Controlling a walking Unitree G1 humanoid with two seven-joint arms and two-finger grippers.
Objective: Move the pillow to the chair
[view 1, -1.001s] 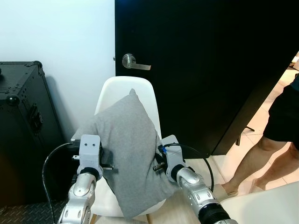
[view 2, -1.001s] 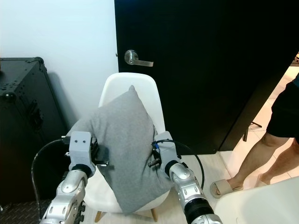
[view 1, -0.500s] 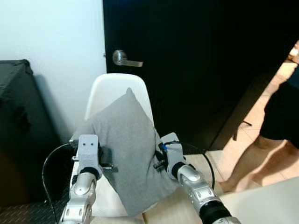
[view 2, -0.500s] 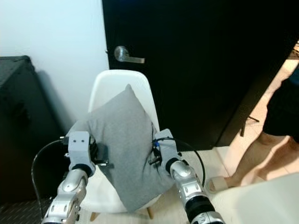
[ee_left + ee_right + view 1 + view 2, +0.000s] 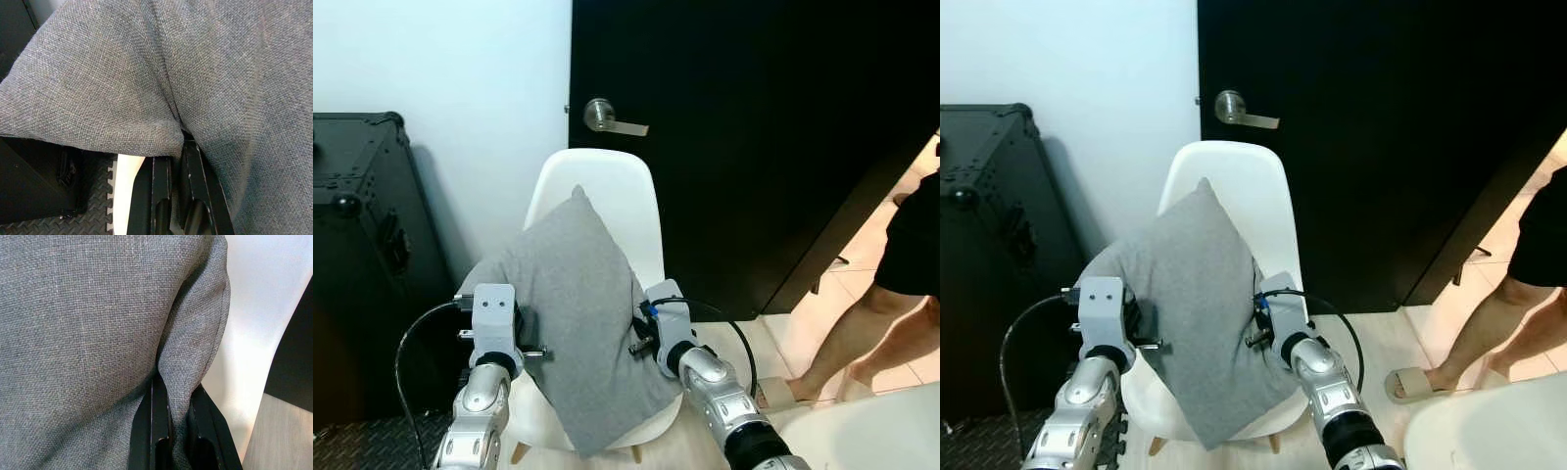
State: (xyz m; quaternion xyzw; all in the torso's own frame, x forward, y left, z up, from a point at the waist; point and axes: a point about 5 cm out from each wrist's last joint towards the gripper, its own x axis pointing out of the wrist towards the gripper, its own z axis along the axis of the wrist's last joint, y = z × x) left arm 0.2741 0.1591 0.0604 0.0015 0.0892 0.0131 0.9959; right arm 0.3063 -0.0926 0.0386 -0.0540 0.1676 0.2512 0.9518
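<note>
Between them, the left gripper (image 5: 173, 161) and right gripper (image 5: 173, 396) pinch the grey woven fabric pillow (image 5: 578, 313), just above the white moulded plastic chair (image 5: 626, 196).

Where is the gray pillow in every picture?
Left eye view: pillow at the middle, over the white chair.
Right eye view: the middle, before the chair.
Left wrist view: pillow across the top and one side.
Right wrist view: pillow over most of it.
Shared landmark: the white chair.
</note>
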